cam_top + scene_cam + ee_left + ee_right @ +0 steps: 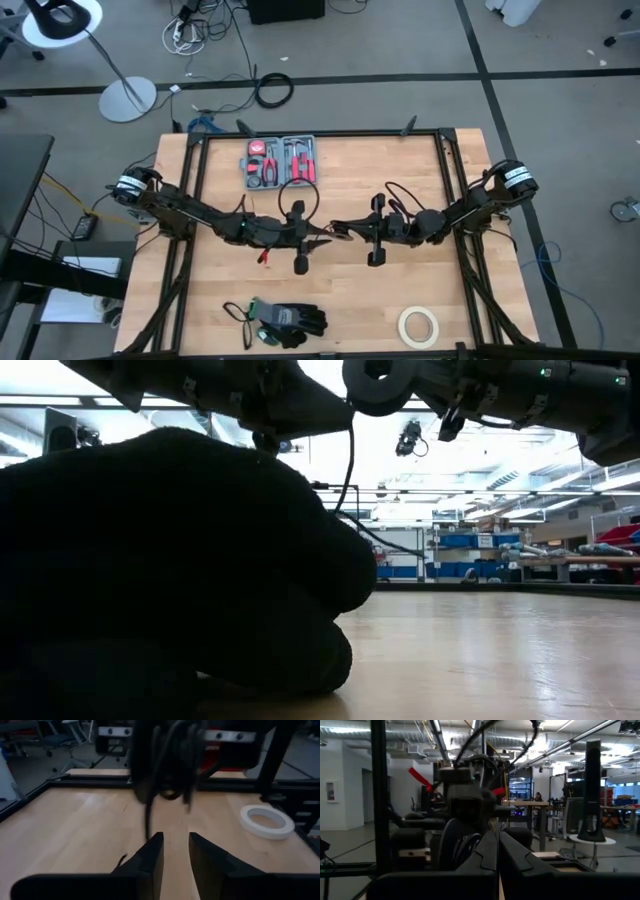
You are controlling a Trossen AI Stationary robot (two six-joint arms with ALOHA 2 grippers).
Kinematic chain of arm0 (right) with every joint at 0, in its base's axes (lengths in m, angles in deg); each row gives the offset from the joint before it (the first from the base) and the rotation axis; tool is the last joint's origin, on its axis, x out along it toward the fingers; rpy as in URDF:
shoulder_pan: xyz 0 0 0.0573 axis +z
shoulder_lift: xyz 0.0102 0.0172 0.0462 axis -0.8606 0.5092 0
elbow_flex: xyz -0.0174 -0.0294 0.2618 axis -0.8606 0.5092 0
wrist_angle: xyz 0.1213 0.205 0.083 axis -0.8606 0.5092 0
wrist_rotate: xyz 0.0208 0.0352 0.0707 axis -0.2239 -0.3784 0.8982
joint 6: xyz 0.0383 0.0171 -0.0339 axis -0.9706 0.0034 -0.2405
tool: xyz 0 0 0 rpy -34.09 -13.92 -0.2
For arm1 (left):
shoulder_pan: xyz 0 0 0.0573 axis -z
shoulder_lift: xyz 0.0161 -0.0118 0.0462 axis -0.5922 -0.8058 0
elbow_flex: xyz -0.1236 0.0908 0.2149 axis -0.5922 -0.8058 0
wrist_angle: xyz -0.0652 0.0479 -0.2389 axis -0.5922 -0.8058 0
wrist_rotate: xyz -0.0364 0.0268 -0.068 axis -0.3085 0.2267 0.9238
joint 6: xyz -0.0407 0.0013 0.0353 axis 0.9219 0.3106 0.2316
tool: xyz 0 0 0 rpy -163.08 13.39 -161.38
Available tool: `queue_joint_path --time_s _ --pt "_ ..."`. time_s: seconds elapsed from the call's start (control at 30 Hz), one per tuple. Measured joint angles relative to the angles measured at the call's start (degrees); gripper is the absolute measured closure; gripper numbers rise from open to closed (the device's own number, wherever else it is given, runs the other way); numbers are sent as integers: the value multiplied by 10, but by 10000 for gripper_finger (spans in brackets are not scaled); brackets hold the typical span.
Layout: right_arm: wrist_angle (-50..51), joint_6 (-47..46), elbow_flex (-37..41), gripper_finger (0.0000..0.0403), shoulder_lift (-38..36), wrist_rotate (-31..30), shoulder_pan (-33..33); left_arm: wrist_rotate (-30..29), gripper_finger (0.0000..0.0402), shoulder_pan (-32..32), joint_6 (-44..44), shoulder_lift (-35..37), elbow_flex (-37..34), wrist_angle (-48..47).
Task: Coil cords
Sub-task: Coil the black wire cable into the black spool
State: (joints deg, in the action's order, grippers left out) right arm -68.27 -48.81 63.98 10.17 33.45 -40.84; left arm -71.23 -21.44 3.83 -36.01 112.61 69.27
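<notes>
The thin black cord (298, 196) is held up over the table's middle, where my two grippers meet tip to tip. One loop of my left arm's own cable arches toward the far edge. My right gripper (342, 236) (497, 851) is shut on a bundle of the cord's strands (169, 767). My left gripper (318, 238) (175, 851) faces it and is open, with nothing between its fingers. One strand (148, 817) hangs just ahead of them. In the low view a strand (349, 470) drops from the arms above. My right gripper is shut on several strands of the cord (466, 848), which bunch beside its fingers. The fingers are about level and point toward the table's left. The bundle is lifted clear of the table, with a slack strand (148, 817) hanging below.
An open tool case (281, 163) with red-handled tools lies at the far middle. Black gloves (286, 322) lie near the front edge and fill the low view's left (170, 570). A white tape roll (420, 325) lies at the front right. Black frame rails (320, 137) border the table.
</notes>
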Motion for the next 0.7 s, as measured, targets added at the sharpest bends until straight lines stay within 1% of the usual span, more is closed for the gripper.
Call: queue_joint_path --time_s 0.57,0.7 --pt "13 -11 -1 403 -1 6 0 2 307 -2 -5 0 42 -30" --pt "24 -16 -2 402 -2 5 0 -14 314 -2 0 -1 42 -22"
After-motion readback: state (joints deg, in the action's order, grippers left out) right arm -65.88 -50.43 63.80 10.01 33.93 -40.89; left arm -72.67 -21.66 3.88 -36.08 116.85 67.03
